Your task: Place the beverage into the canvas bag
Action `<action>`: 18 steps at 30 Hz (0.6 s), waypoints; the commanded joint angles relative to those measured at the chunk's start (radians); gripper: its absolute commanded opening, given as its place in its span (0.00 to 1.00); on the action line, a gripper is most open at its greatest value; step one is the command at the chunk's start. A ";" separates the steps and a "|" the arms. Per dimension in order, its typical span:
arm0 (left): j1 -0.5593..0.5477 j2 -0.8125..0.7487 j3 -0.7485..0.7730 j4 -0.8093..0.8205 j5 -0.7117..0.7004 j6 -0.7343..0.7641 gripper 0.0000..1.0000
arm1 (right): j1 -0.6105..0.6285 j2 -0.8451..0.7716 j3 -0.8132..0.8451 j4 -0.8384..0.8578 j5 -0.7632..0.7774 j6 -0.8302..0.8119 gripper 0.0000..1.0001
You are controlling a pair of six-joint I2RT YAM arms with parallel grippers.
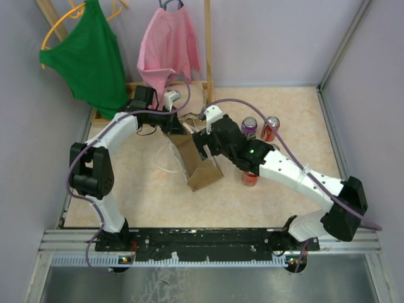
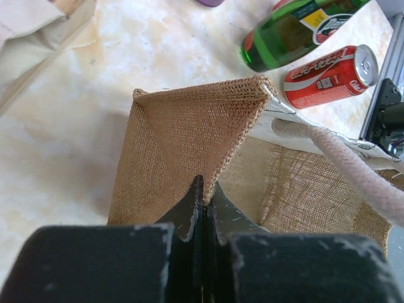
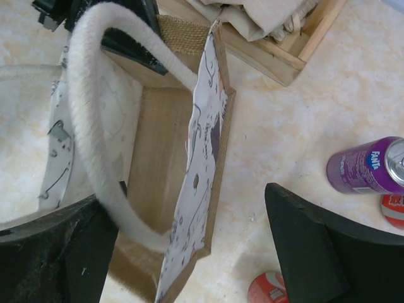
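The left gripper (image 2: 204,193) is pinched shut on the woven top edge of the canvas bag (image 2: 183,139), holding that side up off the table (image 2: 57,164). The right gripper (image 3: 183,221) hangs over the bag with its jaws spread wide and nothing in them. One white cord handle (image 3: 88,113) loops just beside its left finger. No drink is in the bag as far as the views show. The purple can (image 3: 366,167), a red can (image 2: 331,76) and a green bottle (image 2: 290,31) sit on the table to the bag's right, apart from it, and a second red can (image 1: 250,178) stands close under the right forearm.

The likeliest trouble is the handle: if the right gripper pulls away toward the drinks, a finger could hook the cord and drag the bag along. That tug, or the thin hold on loose weave, could slip the cloth out of the left pinch, and the mouth would probably fold shut. The right forearm may also knock over the can beneath it as it swings, and a toppled can would likely roll out of easy reach
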 commanded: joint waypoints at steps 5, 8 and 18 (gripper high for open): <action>-0.057 0.008 0.030 -0.020 0.085 -0.008 0.00 | 0.007 0.093 -0.058 0.122 0.119 -0.029 0.89; -0.071 0.000 0.022 -0.025 0.086 -0.009 0.00 | 0.008 0.103 -0.076 0.114 0.128 -0.017 0.85; -0.081 -0.035 0.019 0.011 0.037 -0.113 0.56 | 0.007 0.070 -0.099 0.088 0.125 0.024 0.44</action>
